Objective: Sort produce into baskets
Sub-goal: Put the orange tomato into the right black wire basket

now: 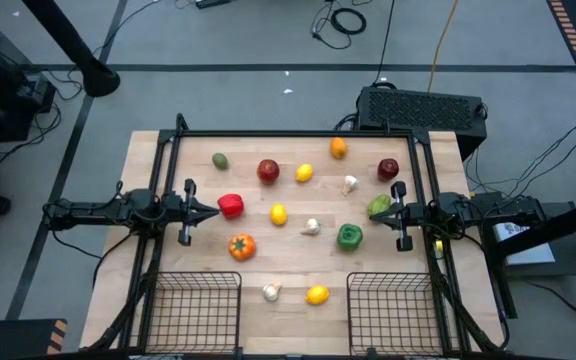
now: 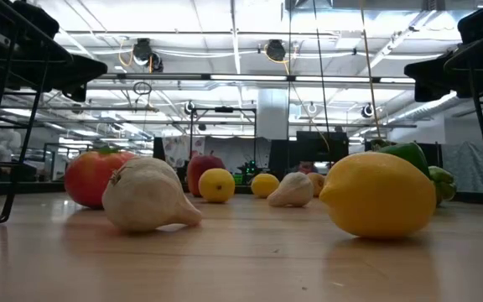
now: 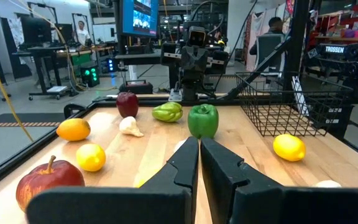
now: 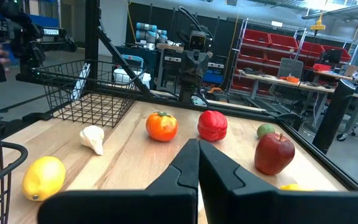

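Plastic-looking and glossy, the produce lies scattered over the wooden table (image 1: 298, 300) between the two arms: a red pepper (image 1: 230, 206) just beside the left gripper (image 1: 211, 210), an orange tomato (image 1: 241, 245) near it, a green pepper (image 1: 349, 236) and a paler green one (image 1: 378, 206) close to the right gripper (image 1: 377, 211), with apples, lemons, oranges and white garlic bulbs spread across the middle. Both wire baskets (image 1: 194, 310) stand at the near edge with nothing in them, a garlic bulb (image 1: 271, 292) and a lemon (image 1: 317, 294) lying between them. Each gripper is clenched with nothing between its fingers, hovering high at its own side of the table. These pieces are probably light, hollow and hard, so they should not crush, but the smooth round skins could squirt out of a pinch or roll when nudged. A grasp across the widest part, fingers low around the middle, looks safest; the lobed peppers and the ridged garlic offer better purchase than the lemons
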Robot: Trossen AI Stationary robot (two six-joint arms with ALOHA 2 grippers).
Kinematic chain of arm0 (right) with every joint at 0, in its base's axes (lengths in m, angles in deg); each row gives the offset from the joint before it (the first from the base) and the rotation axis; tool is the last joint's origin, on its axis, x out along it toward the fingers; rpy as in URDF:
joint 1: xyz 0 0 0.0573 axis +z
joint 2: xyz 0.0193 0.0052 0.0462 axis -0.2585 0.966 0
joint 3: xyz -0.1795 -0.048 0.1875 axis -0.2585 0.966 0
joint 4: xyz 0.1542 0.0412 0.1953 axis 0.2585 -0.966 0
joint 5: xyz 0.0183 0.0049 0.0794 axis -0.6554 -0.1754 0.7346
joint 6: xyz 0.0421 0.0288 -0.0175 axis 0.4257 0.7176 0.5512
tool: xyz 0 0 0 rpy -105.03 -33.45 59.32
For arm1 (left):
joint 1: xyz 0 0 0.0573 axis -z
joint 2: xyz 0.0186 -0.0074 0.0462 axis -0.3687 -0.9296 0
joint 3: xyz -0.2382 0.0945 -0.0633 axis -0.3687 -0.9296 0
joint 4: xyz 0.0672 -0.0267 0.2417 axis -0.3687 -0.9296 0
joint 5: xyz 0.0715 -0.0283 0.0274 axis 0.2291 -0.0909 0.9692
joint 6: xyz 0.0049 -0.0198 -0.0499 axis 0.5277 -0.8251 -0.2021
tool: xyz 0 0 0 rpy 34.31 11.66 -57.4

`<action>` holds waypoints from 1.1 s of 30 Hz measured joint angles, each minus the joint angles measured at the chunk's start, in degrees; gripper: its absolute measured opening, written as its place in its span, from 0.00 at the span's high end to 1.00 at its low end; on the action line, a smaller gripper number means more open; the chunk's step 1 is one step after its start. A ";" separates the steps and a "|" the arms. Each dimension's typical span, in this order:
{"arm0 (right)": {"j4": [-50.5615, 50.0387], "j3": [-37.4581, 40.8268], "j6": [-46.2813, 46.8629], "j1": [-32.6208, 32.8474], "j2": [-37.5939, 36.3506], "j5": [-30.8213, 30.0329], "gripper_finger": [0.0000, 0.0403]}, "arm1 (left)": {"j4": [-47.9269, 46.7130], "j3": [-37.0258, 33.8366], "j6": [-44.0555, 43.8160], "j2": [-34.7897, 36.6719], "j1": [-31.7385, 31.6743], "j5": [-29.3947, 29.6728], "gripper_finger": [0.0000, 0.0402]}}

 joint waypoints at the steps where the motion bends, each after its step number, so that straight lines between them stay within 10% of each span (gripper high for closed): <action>1: 0.00 0.00 0.02 0.00 0.02 0.00 1.00 | 0.08 0.01 -0.04 0.02 0.00 0.00 0.93; 29: 0.00 0.02 0.00 0.00 0.02 0.00 1.00 | 3.30 0.14 -0.71 0.00 0.02 1.61 0.93; 33: 0.00 0.02 0.00 -0.02 0.02 -0.01 1.00 | -0.44 4.99 -7.69 -0.82 0.00 11.10 0.93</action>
